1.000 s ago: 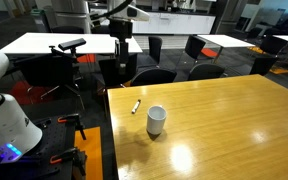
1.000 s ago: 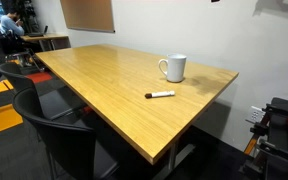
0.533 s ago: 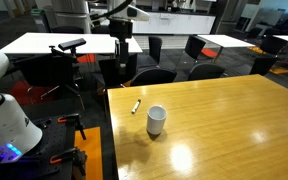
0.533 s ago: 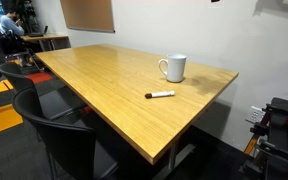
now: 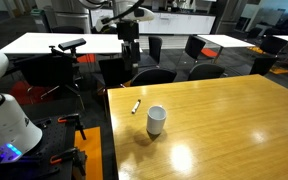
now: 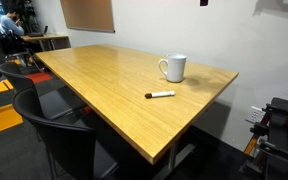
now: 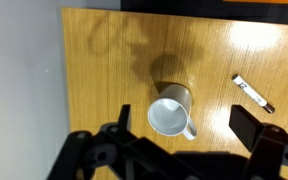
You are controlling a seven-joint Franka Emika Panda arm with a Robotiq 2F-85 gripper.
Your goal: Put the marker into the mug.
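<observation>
Pale wooden counter (image 5: 224,110) is filling both exterior views, carrying the upright mug (image 5: 156,120) at frame centre, with the marker (image 5: 136,105) lying flat near it, not touching. At the wrist view's bottom edge, the gripper (image 7: 184,120) is hanging spread wide, empty.

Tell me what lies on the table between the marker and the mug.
Nothing: only bare tabletop separates the marker and the mug, clear in an exterior view and the wrist view.
</observation>
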